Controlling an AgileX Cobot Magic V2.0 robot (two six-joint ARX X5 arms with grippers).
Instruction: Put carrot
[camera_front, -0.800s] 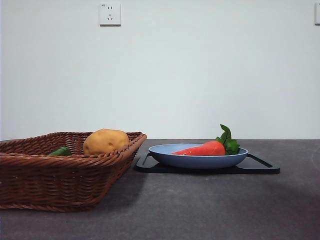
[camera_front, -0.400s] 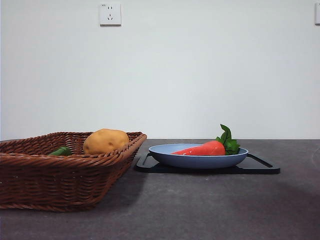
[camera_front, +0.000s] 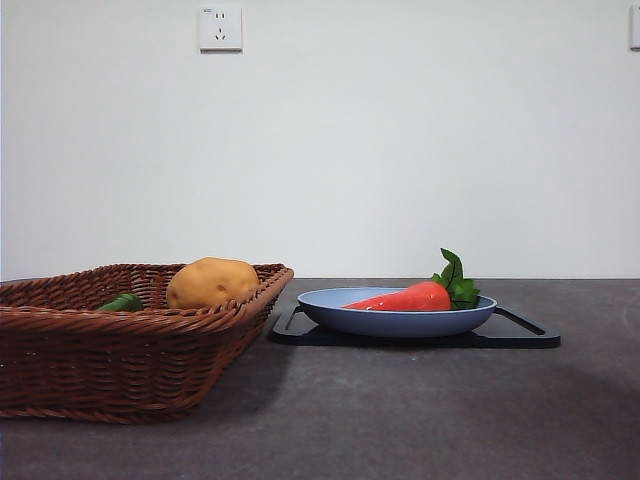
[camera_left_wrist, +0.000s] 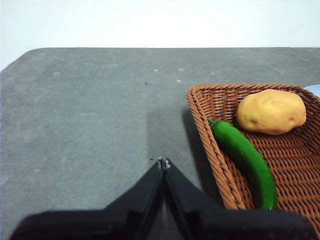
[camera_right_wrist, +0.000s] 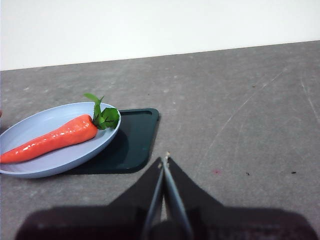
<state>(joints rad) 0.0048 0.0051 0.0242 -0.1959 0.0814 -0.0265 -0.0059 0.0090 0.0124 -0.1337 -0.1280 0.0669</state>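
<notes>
The red-orange carrot with green leaves lies in a blue plate on a black tray. It also shows in the right wrist view, on the plate. My right gripper is shut and empty above bare table, beside the tray and apart from the carrot. My left gripper is shut and empty above the table, beside the wicker basket. Neither gripper shows in the front view.
The brown wicker basket stands left of the plate and holds a yellow-brown potato and a green pepper. Both also show in the left wrist view, potato and pepper. A wall stands behind the table.
</notes>
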